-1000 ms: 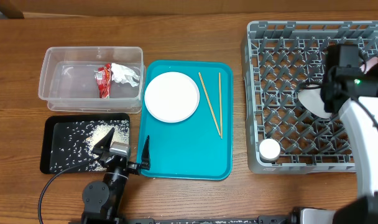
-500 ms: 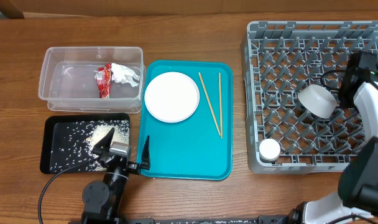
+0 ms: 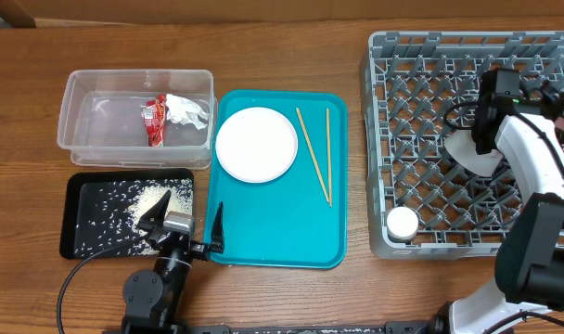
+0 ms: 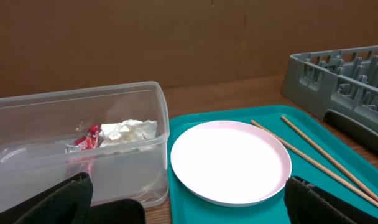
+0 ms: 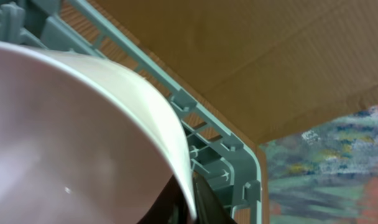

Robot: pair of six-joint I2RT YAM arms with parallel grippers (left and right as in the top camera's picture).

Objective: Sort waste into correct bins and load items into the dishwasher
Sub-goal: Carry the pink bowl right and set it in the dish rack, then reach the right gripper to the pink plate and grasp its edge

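Note:
My right gripper (image 3: pixel 483 141) is shut on the rim of a small white bowl (image 3: pixel 466 154), held over the grey dish rack (image 3: pixel 421 102). In the right wrist view the bowl (image 5: pixel 71 137) fills the left, its rim pinched between my fingers (image 5: pixel 192 200). A small white cup (image 3: pixel 402 223) stands in the rack's front left corner. My left gripper (image 3: pixel 185 231) is open and empty at the table's front, fingers low in its wrist view (image 4: pixel 189 208). The white plate (image 3: pixel 256 144) and two chopsticks (image 3: pixel 312 153) lie on the teal tray (image 3: pixel 282 232).
The clear tub (image 3: pixel 87 102) at back left holds the red wrapper (image 3: pixel 154 121) and crumpled napkin (image 3: pixel 187 111). The black tray (image 3: pixel 83 190) in front of it holds scattered rice (image 3: pixel 152 199). The rack's corner (image 5: pixel 239 168) is close behind the bowl.
My right arm swung right over the rack and back left, still holding the bowl, which is now lower than before. The left arm has not moved.

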